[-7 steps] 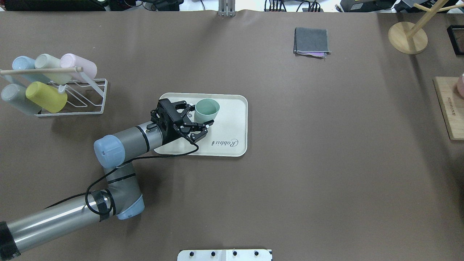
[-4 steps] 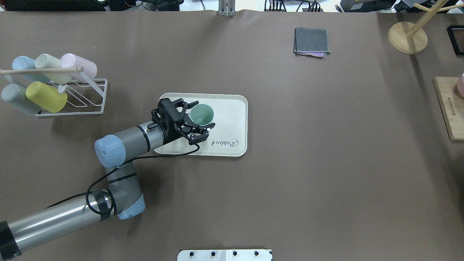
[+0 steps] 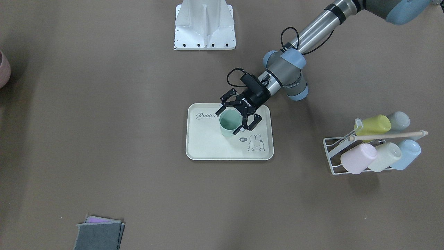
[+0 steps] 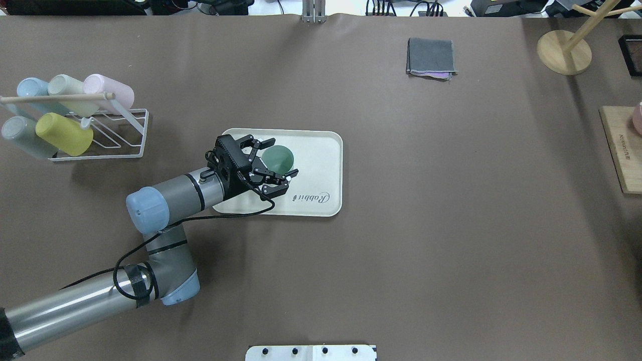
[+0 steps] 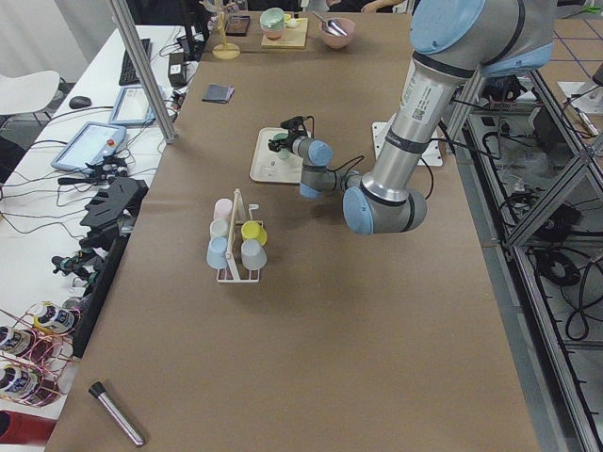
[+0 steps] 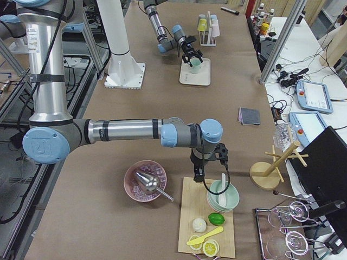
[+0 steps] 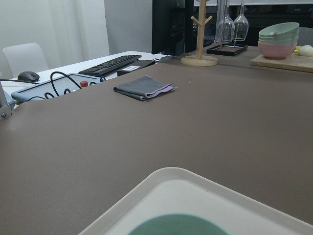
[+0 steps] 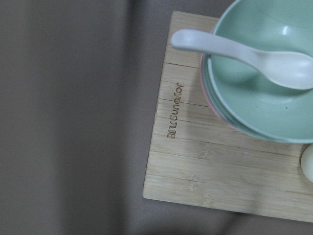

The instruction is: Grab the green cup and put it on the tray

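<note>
The green cup (image 4: 277,157) stands upright on the cream "Rabbit" tray (image 4: 321,155), near its middle. My left gripper (image 4: 284,156) is open, one finger on each side of the cup, apart from its wall. From the front, the cup (image 3: 229,126) sits between the open fingers of the left gripper (image 3: 226,123), on the tray (image 3: 208,146). The left wrist view shows the cup's rim (image 7: 176,226) and the tray's edge (image 7: 195,181). My right gripper (image 6: 197,176) hangs over a wooden board far off; it is open.
A white wire rack (image 4: 100,145) with several pastel cups, one of them lime (image 4: 62,133), stands left of the tray. A folded grey cloth (image 4: 431,56) and a wooden stand (image 4: 564,50) lie at the back right. A wooden board (image 4: 622,148) with stacked bowls (image 8: 264,73) is at the right edge.
The cup has gone from raised and tilted to upright on the tray. The left gripper's fingers have spread wider and the gripper has risen slightly.
</note>
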`<state>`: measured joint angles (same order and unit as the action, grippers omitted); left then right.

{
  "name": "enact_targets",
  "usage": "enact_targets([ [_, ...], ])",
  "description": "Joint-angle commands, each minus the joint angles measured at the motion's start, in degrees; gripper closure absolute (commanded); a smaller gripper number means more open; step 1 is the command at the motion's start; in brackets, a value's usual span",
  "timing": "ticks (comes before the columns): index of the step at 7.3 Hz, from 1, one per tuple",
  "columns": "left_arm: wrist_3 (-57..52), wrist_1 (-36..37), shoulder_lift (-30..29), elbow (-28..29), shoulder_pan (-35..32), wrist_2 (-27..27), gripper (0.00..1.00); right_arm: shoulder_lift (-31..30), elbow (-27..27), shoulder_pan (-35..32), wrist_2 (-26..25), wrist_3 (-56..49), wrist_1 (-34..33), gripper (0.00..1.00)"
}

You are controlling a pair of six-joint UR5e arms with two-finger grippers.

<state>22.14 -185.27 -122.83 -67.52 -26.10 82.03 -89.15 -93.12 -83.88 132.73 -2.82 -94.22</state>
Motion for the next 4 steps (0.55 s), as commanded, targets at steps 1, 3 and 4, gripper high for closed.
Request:
enact_targets([
  [1,0.4,0.0,0.6,-5.8,-0.4,-0.3,0.02,-0.1,0.0,0.0,-0.2,0.0,0.0,0.00],
  [3,0.5,13.9,0.0,-15.7,-6.0,-0.4,0.02,-0.1,0.1,0.0,-0.2,0.0,0.1,0.00],
  [4,-0.2,30.8,-0.5,-22.9,-10.2,-0.3,0.02,-0.4,0.1,0.0,-0.1,0.0,0.0,0.00],
])
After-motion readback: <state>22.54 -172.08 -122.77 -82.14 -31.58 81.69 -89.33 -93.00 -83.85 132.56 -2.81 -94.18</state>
